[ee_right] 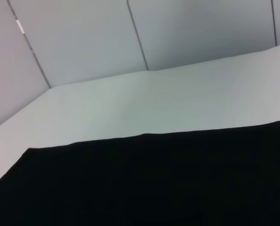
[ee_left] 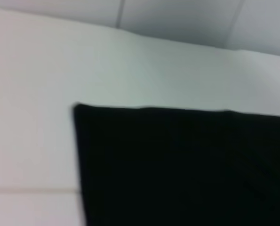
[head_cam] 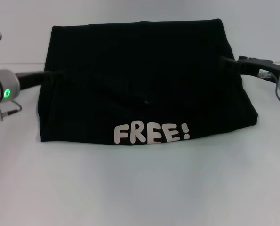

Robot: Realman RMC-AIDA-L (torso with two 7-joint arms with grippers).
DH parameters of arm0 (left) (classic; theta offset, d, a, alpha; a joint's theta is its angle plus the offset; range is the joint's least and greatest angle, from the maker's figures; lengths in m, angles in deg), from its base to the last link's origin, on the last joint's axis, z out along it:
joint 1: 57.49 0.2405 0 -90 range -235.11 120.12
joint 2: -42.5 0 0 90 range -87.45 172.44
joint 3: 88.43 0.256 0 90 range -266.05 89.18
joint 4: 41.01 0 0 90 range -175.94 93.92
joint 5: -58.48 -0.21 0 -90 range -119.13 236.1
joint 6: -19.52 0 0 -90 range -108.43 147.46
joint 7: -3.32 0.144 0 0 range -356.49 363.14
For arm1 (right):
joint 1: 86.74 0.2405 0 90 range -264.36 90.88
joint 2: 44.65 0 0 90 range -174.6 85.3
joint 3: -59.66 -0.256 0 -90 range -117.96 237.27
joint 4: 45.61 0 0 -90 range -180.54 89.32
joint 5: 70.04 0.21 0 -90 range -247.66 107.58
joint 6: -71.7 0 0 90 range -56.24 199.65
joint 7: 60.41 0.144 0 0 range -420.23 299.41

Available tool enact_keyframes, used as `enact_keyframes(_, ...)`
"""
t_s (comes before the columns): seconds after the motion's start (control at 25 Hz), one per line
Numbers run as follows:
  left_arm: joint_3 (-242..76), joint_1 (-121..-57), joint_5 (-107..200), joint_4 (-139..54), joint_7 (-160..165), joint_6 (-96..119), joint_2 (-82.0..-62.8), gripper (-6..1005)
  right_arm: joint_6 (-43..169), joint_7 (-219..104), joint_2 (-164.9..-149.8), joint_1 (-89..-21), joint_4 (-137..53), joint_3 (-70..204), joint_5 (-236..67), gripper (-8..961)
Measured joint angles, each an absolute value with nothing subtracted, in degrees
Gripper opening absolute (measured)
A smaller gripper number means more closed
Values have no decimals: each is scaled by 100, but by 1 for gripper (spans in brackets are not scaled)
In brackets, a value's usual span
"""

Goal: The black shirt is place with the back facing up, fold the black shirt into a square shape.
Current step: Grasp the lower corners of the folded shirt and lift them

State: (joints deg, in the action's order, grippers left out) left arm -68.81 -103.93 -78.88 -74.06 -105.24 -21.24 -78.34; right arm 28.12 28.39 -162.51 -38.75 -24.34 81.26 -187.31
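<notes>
Lying on the white table (head_cam: pixel 140 188) is one black shirt (head_cam: pixel 140 80), folded into a wide block, with its white "FREE!" lettering (head_cam: pixel 151 133) showing along the near edge, a little right of middle. Two arms are reaching in at it, one from each side. The left gripper (head_cam: pixel 52 76) is coming in at the shirt's left edge, about halfway up, where its dark tip is merging with the black cloth; whether its fingers are apart or together cannot be told. The right gripper (head_cam: pixel 228 61) is meeting the shirt's right edge somewhat farther back, and its fingers are likewise hidden against the fabric, so their state cannot be told either. One green light (head_cam: pixel 7 92) is glowing on the left arm's grey wrist. Both wrist views are showing only a flat stretch of the shirt (ee_left: pixel 177 165) (ee_right: pixel 144 183) on the table (ee_left: pixel 31 141) (ee_right: pixel 130 108), with its far edge meeting a side edge and no fingers in sight.
</notes>
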Motion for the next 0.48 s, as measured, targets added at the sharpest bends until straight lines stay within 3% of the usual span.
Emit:
enact_keyframes(0.12, -6871, -10158, -7894, -7698, -10530, -2663, -7915, 777, 2487, 2930, -16213, -4041, -2302, 8237, -18732, 704)
enact_keyframes(0.48, -6558, -9476, -7948, -8275, -10578, -4570, -7785, 937, 1220, 3520, -15896, -4557, -2193, 8266, -18740, 703)
